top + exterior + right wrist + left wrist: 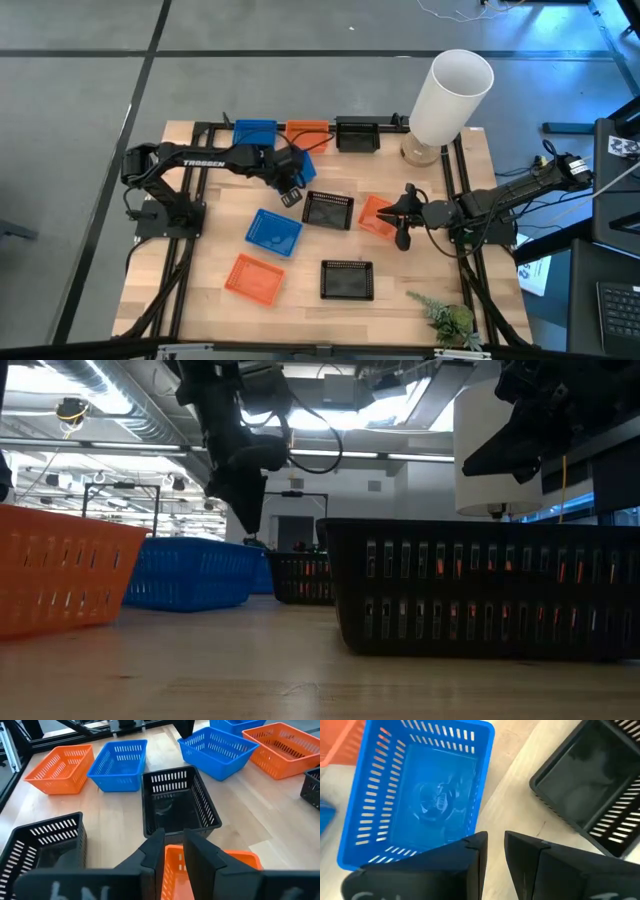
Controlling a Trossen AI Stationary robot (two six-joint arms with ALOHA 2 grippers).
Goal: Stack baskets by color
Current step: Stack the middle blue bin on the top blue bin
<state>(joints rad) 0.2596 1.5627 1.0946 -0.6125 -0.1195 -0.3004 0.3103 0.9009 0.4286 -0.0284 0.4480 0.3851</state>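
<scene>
Right gripper [401, 222], at three o'clock on the table [200, 300], is above an orange basket [375, 214], which is tilted beside a black basket [328, 210]. Left gripper [290, 190], at eleven o'clock, is part open above the table, holding nothing. Other baskets are scattered around; a white cylinder [450, 95] stands at one o'clock.

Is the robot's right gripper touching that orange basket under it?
No. In the right wrist view the right gripper hangs over the orange basket, its fingers clear of its rim; the high view shows them overlapping too.
</scene>
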